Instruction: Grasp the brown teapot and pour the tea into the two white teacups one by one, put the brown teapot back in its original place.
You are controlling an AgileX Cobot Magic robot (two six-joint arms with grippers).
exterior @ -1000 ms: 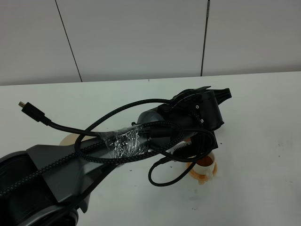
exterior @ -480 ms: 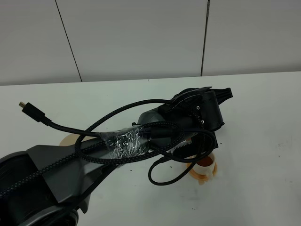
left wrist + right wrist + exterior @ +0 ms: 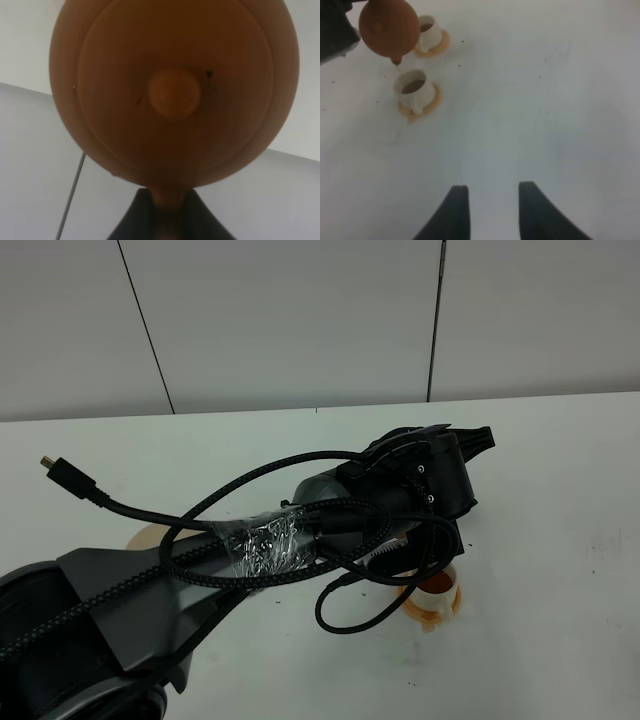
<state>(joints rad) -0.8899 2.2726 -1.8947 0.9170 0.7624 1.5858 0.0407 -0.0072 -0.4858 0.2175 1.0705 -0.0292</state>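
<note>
Left hand (image 3: pixel 167 220) clenched, right hand (image 3: pixel 492 210) spread.

Teapot (image 3: pixel 172 85): matt brown clay, smooth, faintly speckled (a few dark pinpricks near the lid knob (image 3: pixel 174 92)). Cups (image 3: pixel 412 87): glazed white ceramic with a soft sheen. Saucers (image 3: pixel 434 100): orange, smooth, lightly glossy. Table (image 3: pixel 560 540): white, matt, marked with small dark flecks. Left arm (image 3: pixel 330 515): dark grey matt plastic casing, wrapped midway in crinkled clear shiny film (image 3: pixel 265 545). Cables (image 3: pixel 130 510): black braided sleeve, rough woven look, ending in a metal plug (image 3: pixel 46 462). Wall panels (image 3: pixel 300 320): plain pale grey, matt. Right gripper (image 3: pixel 491 210): fingers of black matt plastic.
</note>
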